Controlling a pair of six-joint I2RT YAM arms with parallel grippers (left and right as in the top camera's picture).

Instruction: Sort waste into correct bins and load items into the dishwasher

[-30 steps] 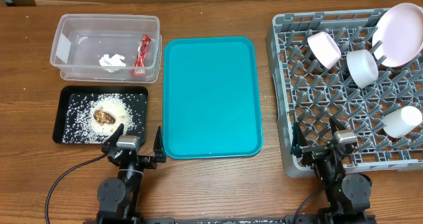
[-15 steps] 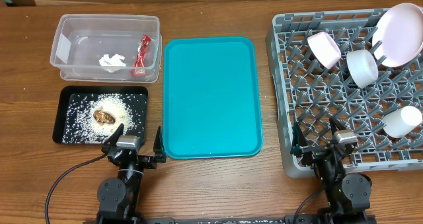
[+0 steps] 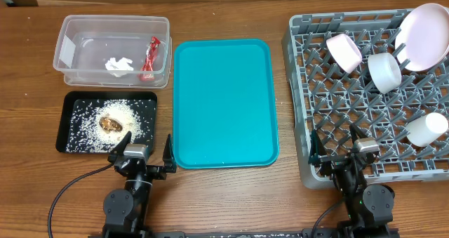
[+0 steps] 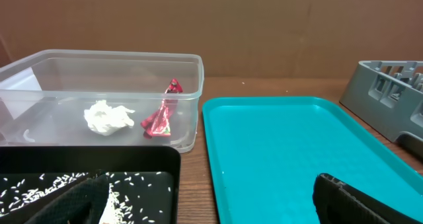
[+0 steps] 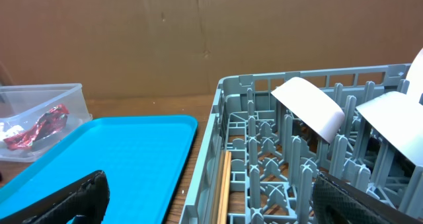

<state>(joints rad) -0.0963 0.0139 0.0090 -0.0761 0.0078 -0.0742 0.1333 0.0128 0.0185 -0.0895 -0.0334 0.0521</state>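
Nothing has moved in the last second: both arms sit parked at the near table edge. The left gripper [image 3: 142, 154] gapes wide and holds nothing, and so does the right gripper [image 3: 335, 152]. The red wrapper [image 3: 149, 57] and paper scrap [image 3: 118, 64] lie in the clear tub [image 3: 112, 18]. Rice [image 3: 88, 119] and the brown lump [image 3: 111, 123] are in the black tray [image 3: 111, 93]. The plate [image 3: 424, 36], 2 bowls [image 3: 385, 71], cup [image 3: 426, 128] and chopsticks [image 5: 223, 184] are in the dish rack [image 3: 337, 111]. It looks finished to me, so the best play is to hold off, fingers clear of the rack.

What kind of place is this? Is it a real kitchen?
Probably not a kitchen but a robot test bench: a wooden table backed by plain cardboard, with a grey dish rack standing on the tabletop in place of a dishwasher.
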